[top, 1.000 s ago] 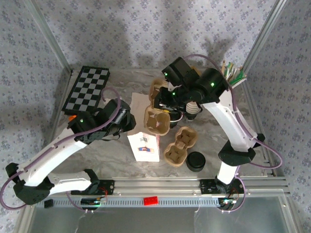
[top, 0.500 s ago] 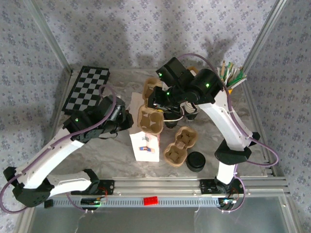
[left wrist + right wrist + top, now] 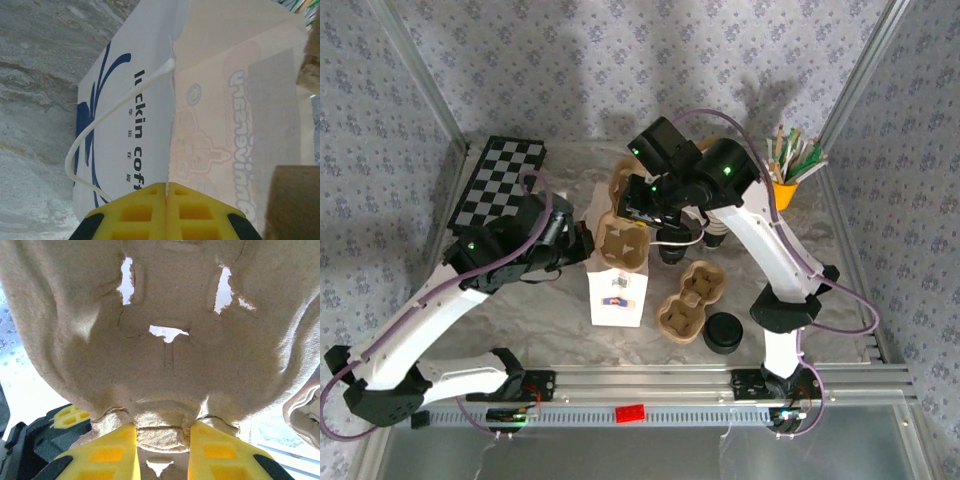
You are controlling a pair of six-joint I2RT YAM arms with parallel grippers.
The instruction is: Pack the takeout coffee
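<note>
Paper bag (image 3: 135, 100), white, sits near the front middle of the worktop (image 3: 545, 320). Its side reads "luckin cof" in dark blue beside a blue emblem, the rest cut off by my tool, and the small characters under it are too small for me to read. Faint pink print shows through the neighbouring panel, too pale to read surely. My left tool (image 3: 166, 195) is closed on the bag's top edge, next to its white loop handle (image 3: 95, 135). My right tool (image 3: 161, 432) pinches the narrow middle bridge of a brown pulp cup carrier (image 3: 160, 340), held at the bag's far edge. A second carrier (image 3: 688, 302) lies just right of the bag, with a black round container (image 3: 724, 332) beside it.
</note>
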